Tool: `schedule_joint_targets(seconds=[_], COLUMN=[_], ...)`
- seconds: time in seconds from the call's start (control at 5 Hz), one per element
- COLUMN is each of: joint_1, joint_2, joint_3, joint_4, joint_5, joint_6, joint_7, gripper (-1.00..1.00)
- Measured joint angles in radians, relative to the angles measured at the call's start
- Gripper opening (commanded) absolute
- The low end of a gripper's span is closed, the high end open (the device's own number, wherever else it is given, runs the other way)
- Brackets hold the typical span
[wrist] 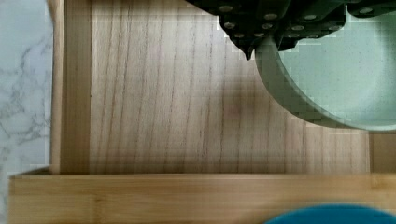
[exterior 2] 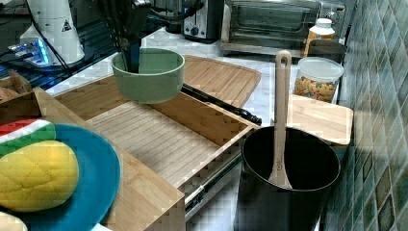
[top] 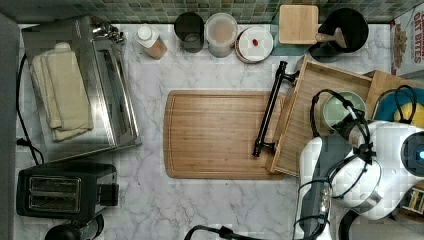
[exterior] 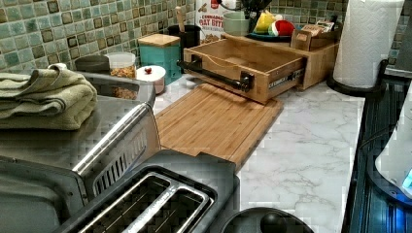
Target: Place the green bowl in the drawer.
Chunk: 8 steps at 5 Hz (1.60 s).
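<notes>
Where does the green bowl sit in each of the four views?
Top view: green bowl at right, over the drawer.
Left view: bowl top centre, above the drawer.
Right view: upper left, held over the drawer.
Wrist view: upper right corner.
Shared landmark: the drawer.

Even, bright indoor light — soft shadows, blocky compression blur throughout.

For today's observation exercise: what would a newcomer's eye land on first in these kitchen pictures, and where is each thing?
First, the green bowl, held by the gripper on its rim, above the open drawer. Next, the wooden cutting board at the middle of the marble counter in the top view. Then the teal plate of fruit beside the drawer.
</notes>
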Motion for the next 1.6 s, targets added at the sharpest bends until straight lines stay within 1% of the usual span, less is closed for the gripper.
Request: schedule_joint_targets(seconds=[0.2, 0.4, 0.8, 1.2, 1.4, 1.6], joint_1=[0.0, -0.001, -0.001, -0.007, -0.007, -0.007], joint_2=[0.041, 0.089, 0.169, 0.181, 0.191, 0.197], joint_3=[-0.001, -0.001, -0.021, -0.027, -0.025, -0.025], joint_4=[0.0, 0.0, -0.023, -0.08, -0.086, -0.086], joint_5=[0.01, 0.066, 0.061, 0.062, 0.064, 0.065], joint_6=[0.0, 0.0, 0.056, 0.078, 0.078, 0.098], joint_7=[-0.091, -0.096, -0.089, -0.088, -0.088, -0.087], gripper=[-1.0, -1.0, -1.0, -1.0, -0.91, 1.0])
